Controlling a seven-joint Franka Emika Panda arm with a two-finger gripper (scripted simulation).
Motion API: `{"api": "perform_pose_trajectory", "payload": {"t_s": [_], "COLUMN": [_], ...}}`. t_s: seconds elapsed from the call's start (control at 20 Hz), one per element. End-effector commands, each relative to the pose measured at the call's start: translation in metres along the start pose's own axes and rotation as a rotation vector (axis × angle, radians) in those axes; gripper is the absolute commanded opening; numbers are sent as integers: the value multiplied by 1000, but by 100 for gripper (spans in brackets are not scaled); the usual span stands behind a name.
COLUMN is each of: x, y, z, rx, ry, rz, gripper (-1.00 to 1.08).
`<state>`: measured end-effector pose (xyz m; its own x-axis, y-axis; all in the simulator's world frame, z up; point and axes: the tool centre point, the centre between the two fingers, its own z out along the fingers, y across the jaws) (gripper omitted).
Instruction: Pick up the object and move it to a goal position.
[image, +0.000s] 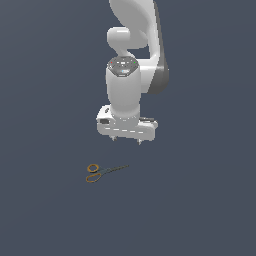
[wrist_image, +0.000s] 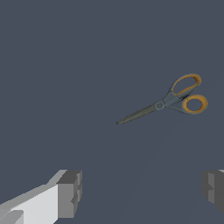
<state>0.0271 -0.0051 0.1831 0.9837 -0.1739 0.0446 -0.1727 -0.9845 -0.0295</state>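
One white arm hangs down over a flat dark grey floor in the exterior view, its gripper pointing downward with two short fingertips spread apart and nothing between them. The scissors lie flat on the floor below it, toward the exterior view's left, clear of the fingers, their orange-brown rings on the left and thin dark blades pointing right. In the wrist view, the gripper shows two grey pads set wide apart, released, while the scissors rest closed on the floor, well apart from both pads.
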Motion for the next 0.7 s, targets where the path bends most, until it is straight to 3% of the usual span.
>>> {"api": "perform_pose_trajectory", "payload": {"t_s": [0.0, 0.65], "x": [4, 28], "y": [3, 25], "z": [5, 38], "rx": [1, -1], "ry": [-3, -22], "rz": [54, 447], "gripper": [100, 100]}}
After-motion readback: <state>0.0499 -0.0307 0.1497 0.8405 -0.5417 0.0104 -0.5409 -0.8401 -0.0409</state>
